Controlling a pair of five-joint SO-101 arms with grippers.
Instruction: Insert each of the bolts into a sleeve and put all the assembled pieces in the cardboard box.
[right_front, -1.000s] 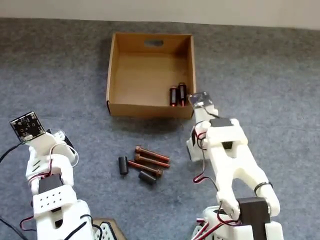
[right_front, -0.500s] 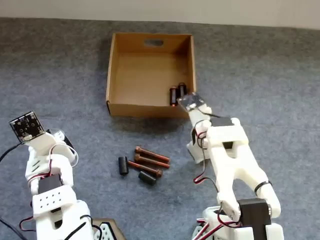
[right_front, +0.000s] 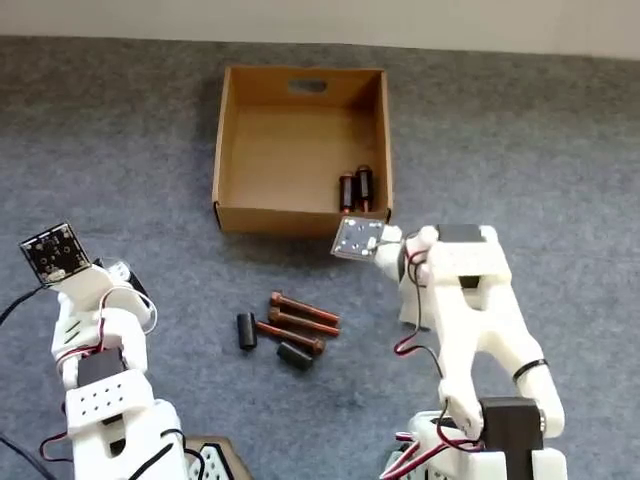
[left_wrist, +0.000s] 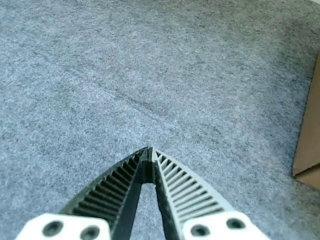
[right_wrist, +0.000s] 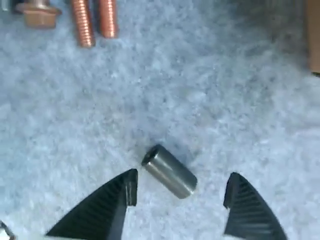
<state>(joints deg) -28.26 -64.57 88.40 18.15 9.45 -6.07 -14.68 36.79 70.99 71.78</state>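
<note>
Three copper bolts (right_front: 300, 318) lie on the grey carpet in front of the cardboard box (right_front: 228, 140), with two black sleeves (right_front: 245, 331) (right_front: 294, 354) beside them. Two assembled pieces (right_front: 353, 190) rest inside the box by its front right corner. In the right wrist view my right gripper (right_wrist: 182, 175) is open, and a black sleeve (right_wrist: 169, 171) lies on the carpet between its fingertips, untouched. Bolt ends (right_wrist: 82, 22) show farther off. My left gripper (left_wrist: 149, 151) is shut and empty over bare carpet at the lower left.
The box's front wall (right_front: 300, 220) stands just behind the right arm's wrist (right_front: 357, 238). A box corner (left_wrist: 310, 145) shows at the edge of the left wrist view. The left arm (right_front: 95, 330) stands at the lower left.
The right arm's wrist has swung away from the box's front right corner, leftward and toward the loose parts. The left arm has kept still.
</note>
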